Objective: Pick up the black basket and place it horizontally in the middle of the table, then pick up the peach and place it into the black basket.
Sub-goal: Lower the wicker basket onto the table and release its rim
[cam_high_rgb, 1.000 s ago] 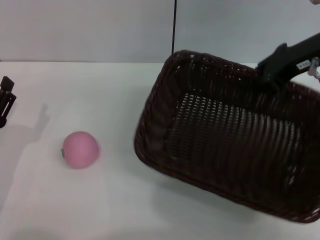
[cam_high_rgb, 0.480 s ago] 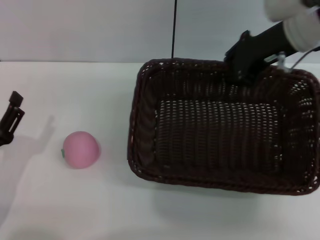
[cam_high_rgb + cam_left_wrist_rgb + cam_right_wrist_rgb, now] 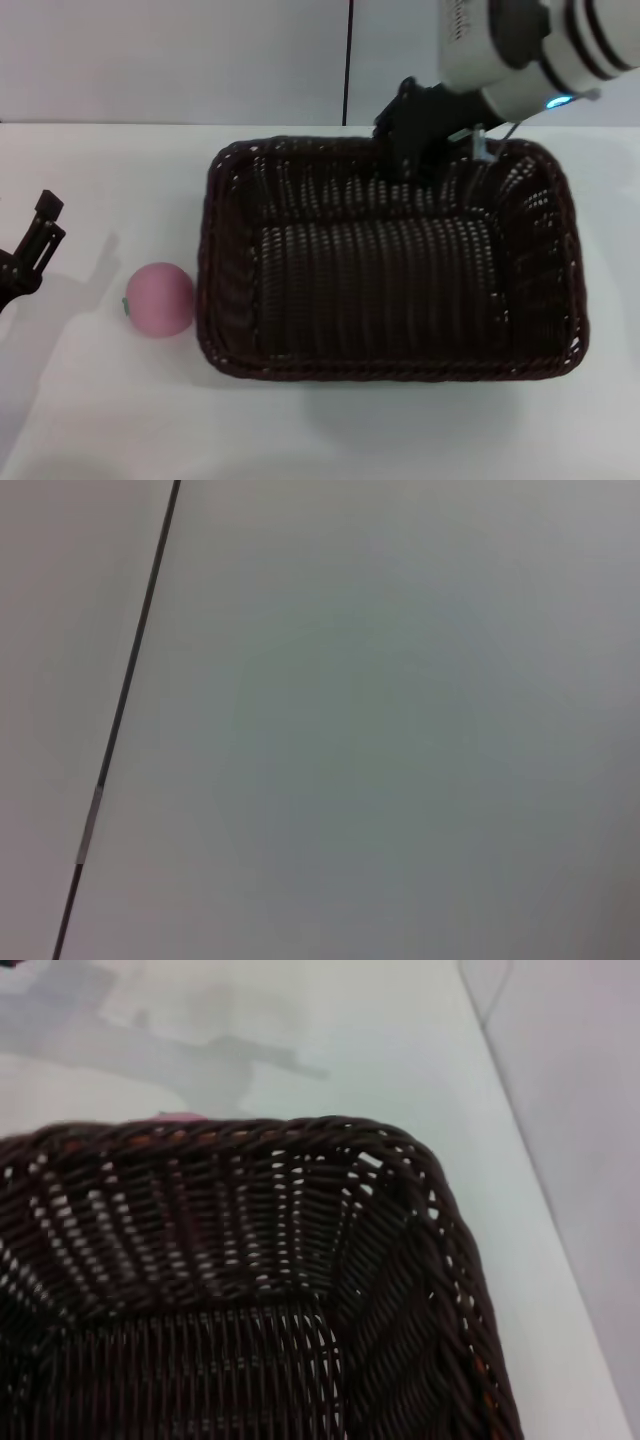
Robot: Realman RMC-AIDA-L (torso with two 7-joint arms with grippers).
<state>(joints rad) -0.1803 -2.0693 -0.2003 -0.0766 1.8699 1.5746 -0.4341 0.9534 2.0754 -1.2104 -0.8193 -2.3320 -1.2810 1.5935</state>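
The black basket (image 3: 390, 368) is held lengthwise over the middle of the white table (image 3: 100, 420), open side up and empty. My right gripper (image 3: 418, 150) is at the middle of its far rim and shut on it. The right wrist view looks into one corner of the basket (image 3: 250, 1132). The pink peach (image 3: 158, 299) sits on the table just off the basket's left end, close to its wall; a sliver of it (image 3: 180, 1117) shows past the rim in the right wrist view. My left gripper (image 3: 30, 250) hangs at the far left, left of the peach and clear of it.
A pale wall with a dark vertical seam (image 3: 349, 60) stands behind the table. The left wrist view shows only that wall and seam (image 3: 120, 710). Bare tabletop lies in front of the basket and around the peach.
My right gripper has swung the basket leftward and lowered it toward the table, next to the peach. The left gripper has crept a little to the right.
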